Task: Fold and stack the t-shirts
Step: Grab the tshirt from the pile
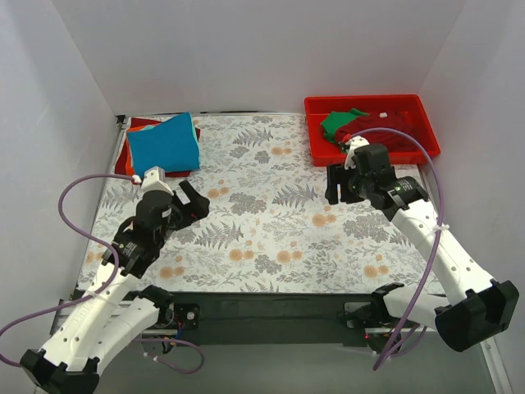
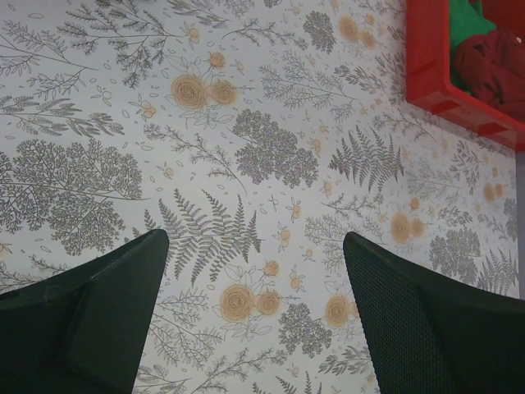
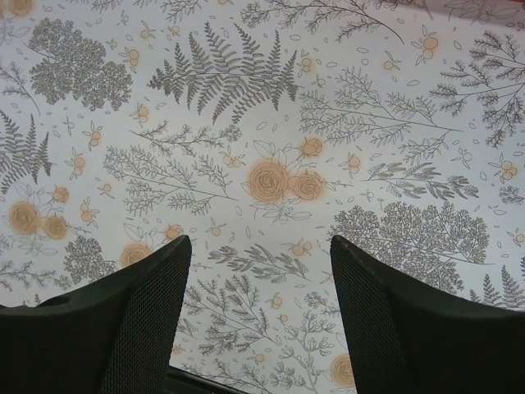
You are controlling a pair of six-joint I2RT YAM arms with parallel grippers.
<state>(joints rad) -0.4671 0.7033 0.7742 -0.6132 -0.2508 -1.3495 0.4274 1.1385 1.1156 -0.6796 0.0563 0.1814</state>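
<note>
A folded bright blue t-shirt (image 1: 164,144) lies on top of a red t-shirt (image 1: 143,123) and an orange one (image 1: 130,164) at the far left corner. A crumpled green t-shirt (image 1: 339,121) (image 2: 467,16) and a dark red t-shirt (image 1: 387,136) (image 2: 492,61) lie in the red tray (image 1: 373,104) (image 2: 426,70) at the far right. My left gripper (image 1: 194,203) (image 2: 254,238) hovers open over the floral cloth, in front of the blue stack's near right corner. My right gripper (image 1: 338,191) (image 3: 260,242) hangs open just in front of the tray's near left corner. Both hold nothing.
The floral-patterned table cloth (image 1: 262,222) covers the table between the arms. White walls close in the left, back and right sides. A black bar (image 1: 271,308) runs along the near edge between the arm bases.
</note>
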